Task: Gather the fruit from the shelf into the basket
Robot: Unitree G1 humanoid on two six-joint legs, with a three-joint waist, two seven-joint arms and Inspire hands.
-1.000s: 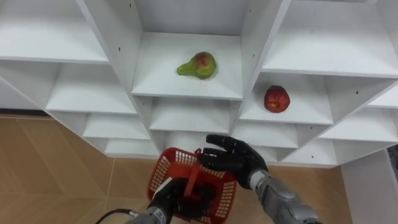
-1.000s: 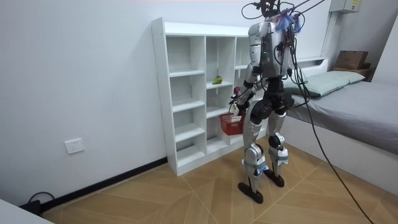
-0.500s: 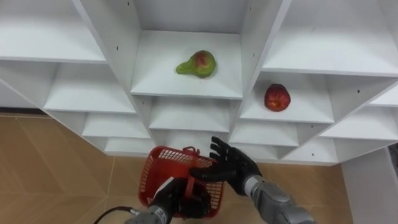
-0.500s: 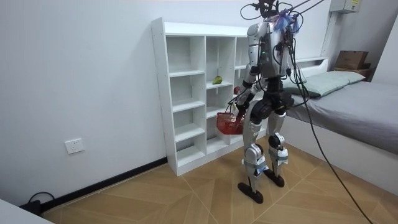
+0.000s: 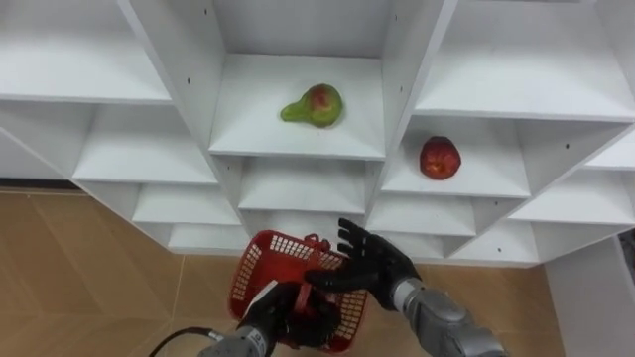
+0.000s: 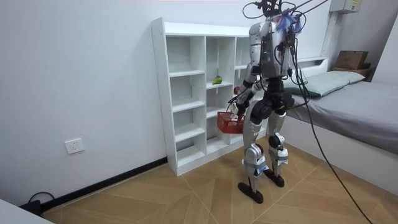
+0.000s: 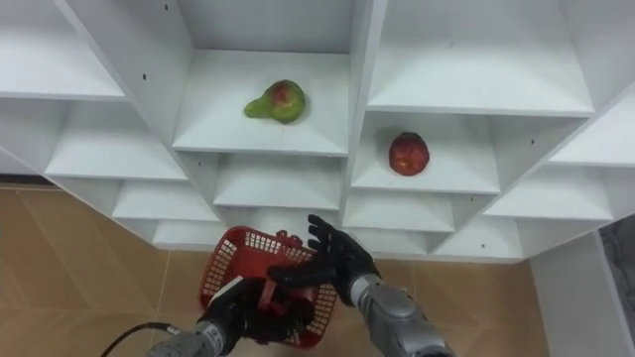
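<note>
Closet: a white open shelving unit (image 5: 179,59) with square compartments is standing against the wall, and the robot is standing upright just in front of it, facing it.
Pear: a green pear with a red blush (image 5: 314,105) is lying on its side on the middle column's shelf, stem end pointing to the left.
Apple: a round red apple (image 5: 440,158) is sitting in the compartment to the right of the pear, one shelf lower, well apart from it.
Basket: a red plastic mesh basket (image 5: 260,273) is hanging below the shelves and above the floor, in front of the robot's waist; nothing is showing through the parts of its inside that are in sight.
Left hand: the left hand (image 5: 283,315) is clenching round the basket's red handle (image 5: 316,242) and carrying the basket.
Right hand: the right hand (image 5: 367,266) is hovering over the basket's right side with fingers spread and relaxed, grasping nothing, well below both fruits.
Floor: a brown wooden parquet floor (image 5: 89,268) is running under the shelving unit and the robot.
Room: a bed with grey bedding (image 6: 360,106) is standing behind the robot on the room view's right, and a white wall socket (image 6: 73,146) is sitting low on the wall at the room view's left.
</note>
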